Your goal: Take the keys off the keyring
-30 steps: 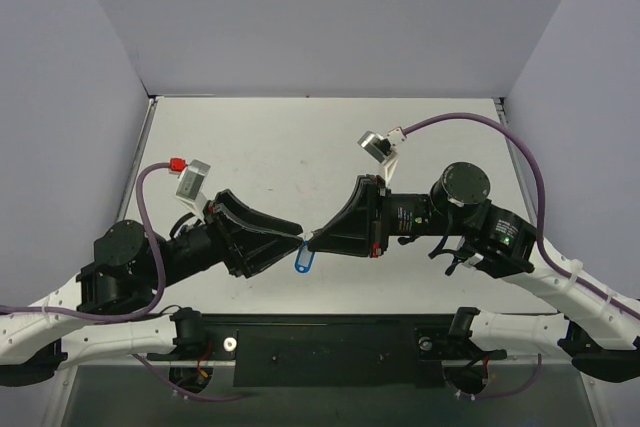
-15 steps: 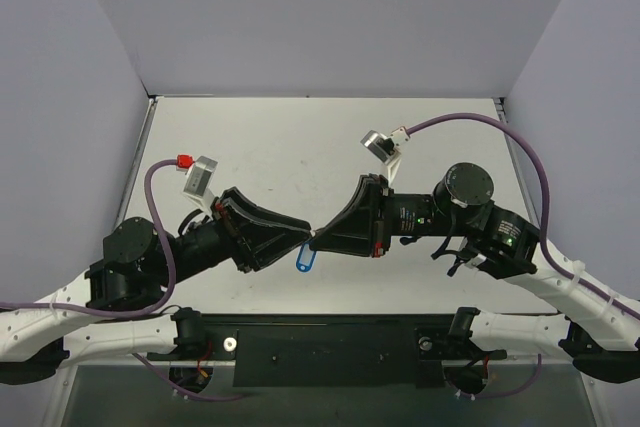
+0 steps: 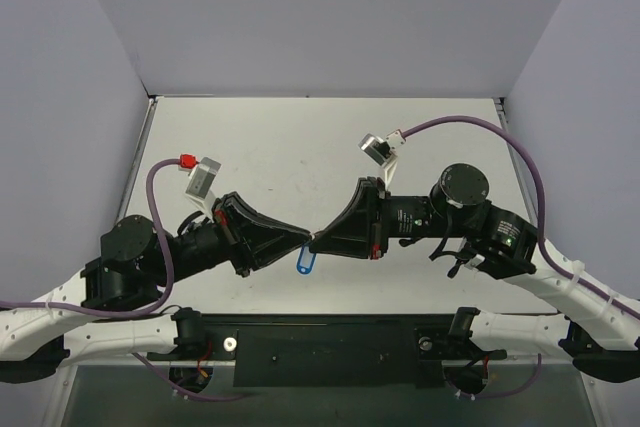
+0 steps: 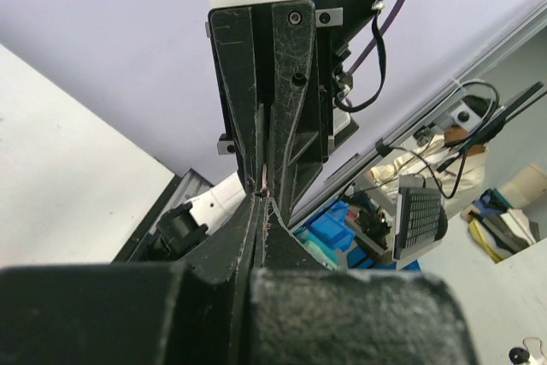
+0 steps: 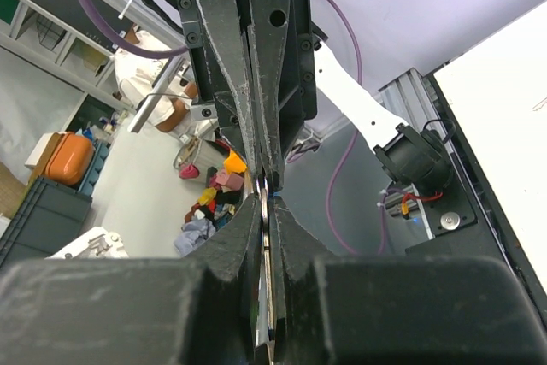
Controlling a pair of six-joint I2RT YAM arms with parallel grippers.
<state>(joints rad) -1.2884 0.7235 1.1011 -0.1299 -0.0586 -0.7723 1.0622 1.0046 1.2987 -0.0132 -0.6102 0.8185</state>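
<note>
Above the table's near middle my two grippers meet tip to tip. The keyring, a small blue oval tag [image 3: 305, 261], hangs free just below that meeting point. My right gripper [image 3: 318, 238] is shut on the key, a thin silver strip [image 5: 265, 297] seen edge-on between its fingers in the right wrist view. My left gripper [image 3: 305, 236] is shut at its very tips [image 4: 263, 198] on a tiny bit of metal, apparently the thin ring. The tag is hidden in both wrist views. The ring itself is too small to make out.
The white table [image 3: 300, 147] stretches behind the grippers, walled left, right and at the back. A black rail [image 3: 330, 347] runs along the near edge between the arm bases. Purple cables [image 3: 470, 122] loop over both arms.
My left gripper has gone from open to shut at the right gripper's tip. The left arm shifted slightly. The right gripper stayed shut, and the blue tag still hangs in place.
</note>
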